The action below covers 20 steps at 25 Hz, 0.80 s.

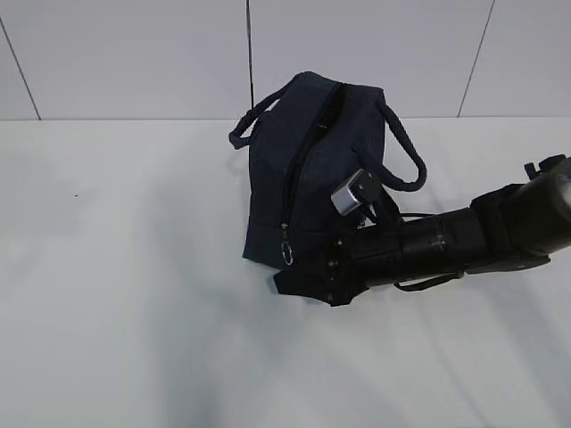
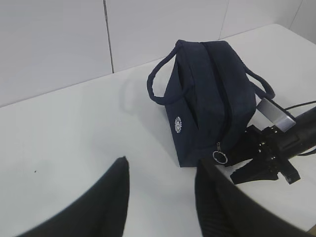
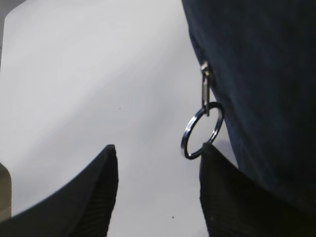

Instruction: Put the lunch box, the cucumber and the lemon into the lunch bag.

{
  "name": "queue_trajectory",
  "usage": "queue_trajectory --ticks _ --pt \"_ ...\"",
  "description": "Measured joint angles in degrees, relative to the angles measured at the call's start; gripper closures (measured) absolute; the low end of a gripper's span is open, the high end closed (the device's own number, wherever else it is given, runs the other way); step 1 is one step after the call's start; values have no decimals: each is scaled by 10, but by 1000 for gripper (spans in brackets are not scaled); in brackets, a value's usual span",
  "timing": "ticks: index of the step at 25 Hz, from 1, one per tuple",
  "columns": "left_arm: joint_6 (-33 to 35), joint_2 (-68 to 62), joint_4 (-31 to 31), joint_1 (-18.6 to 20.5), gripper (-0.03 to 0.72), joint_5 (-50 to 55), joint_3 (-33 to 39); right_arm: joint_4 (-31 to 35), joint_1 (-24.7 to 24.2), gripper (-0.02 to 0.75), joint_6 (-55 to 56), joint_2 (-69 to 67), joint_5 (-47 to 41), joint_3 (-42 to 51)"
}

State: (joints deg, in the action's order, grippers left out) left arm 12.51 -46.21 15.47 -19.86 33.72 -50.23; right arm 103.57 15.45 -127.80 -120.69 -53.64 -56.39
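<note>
The dark navy lunch bag [image 1: 312,169] stands on the white table, its top zipper closed, with the metal ring pull [image 1: 287,255] hanging at its near end. My right gripper [image 1: 308,283] is open and low beside that end; in the right wrist view the ring pull [image 3: 201,131] hangs just at the tip of one finger [image 3: 237,192]. My left gripper [image 2: 160,165] is open and empty, well back from the bag [image 2: 207,103], whose round white logo [image 2: 178,124] faces it. The lunch box, the cucumber and the lemon are out of view.
A white tiled wall [image 1: 134,53] rises behind the table. The right arm [image 1: 464,236] lies across the table right of the bag. Bare white tabletop [image 1: 116,294] spreads left of and in front of the bag.
</note>
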Motion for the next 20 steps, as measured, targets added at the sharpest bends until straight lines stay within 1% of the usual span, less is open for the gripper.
queue_trajectory --ticks 9,11,13,15,20 --pt "0 0 0 0 371 0 0 -1 1 409 63 -1 36 -33" --pt "0 0 1 0 371 0 0 -1 2 442 74 -1 40 -36" --pt "0 0 1 0 371 0 0 -1 2 496 80 -1 42 -36" --pt "0 0 1 0 371 0 0 -1 2 525 82 -1 42 -36" --pt "0 0 1 0 371 0 0 -1 2 539 83 -2 36 -36"
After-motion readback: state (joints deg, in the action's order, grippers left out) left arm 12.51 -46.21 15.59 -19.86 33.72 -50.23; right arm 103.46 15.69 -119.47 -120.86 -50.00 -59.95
